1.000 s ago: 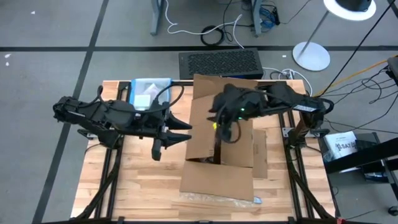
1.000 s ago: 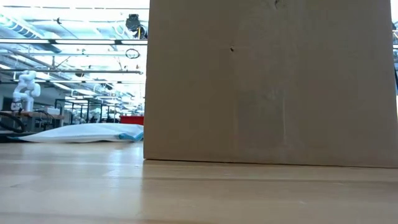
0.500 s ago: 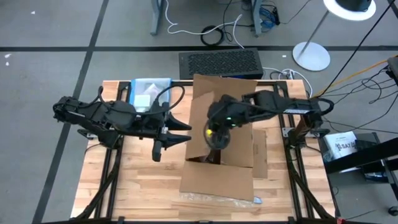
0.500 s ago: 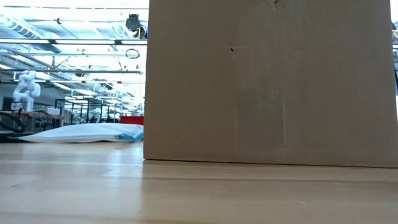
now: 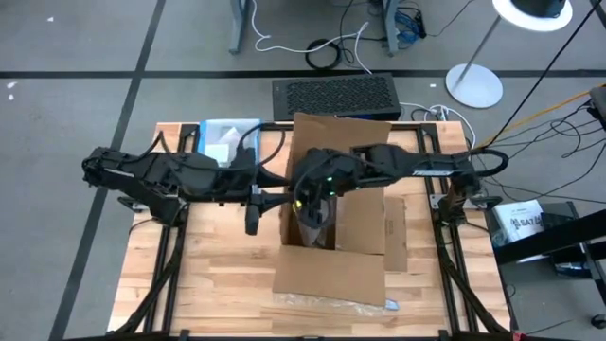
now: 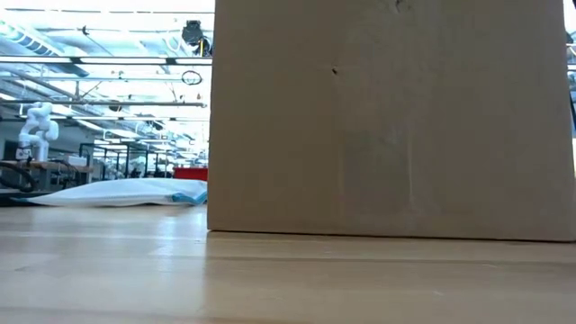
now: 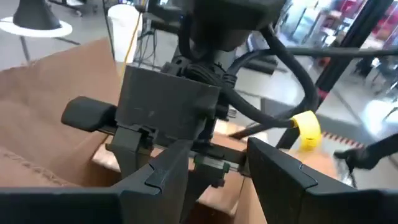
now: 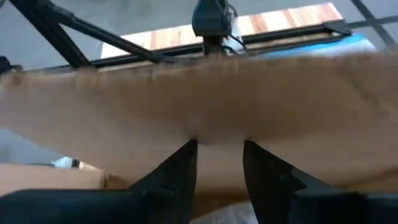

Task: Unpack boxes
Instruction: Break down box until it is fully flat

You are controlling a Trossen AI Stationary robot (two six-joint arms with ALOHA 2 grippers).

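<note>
We see the cardboard box (image 5: 336, 204) standing in the middle of the wooden table (image 5: 204, 284), two of its flaps folded out and its top open; in the low view its plain brown wall (image 6: 391, 117) fills most of the picture.

Our right gripper (image 5: 311, 210) reaches down into the open box near its left wall. In the right wrist view its two dark fingers (image 8: 180, 168) stand a little apart, with the inside of a brown cardboard wall (image 8: 199, 106) just ahead of the tips. We cannot tell whether they hold anything.

Our left gripper (image 5: 258, 201) sits just outside the box's left wall, close to the right gripper. In the left wrist view its fingers (image 7: 168, 177) are spread with a clear gap and nothing between them, and the right arm's wrist (image 7: 171, 109) stands right in front of them above the box.

A clear pouch with a blue edge (image 5: 227, 137) lies on the table behind the left arm, well apart from its fingers.
</note>
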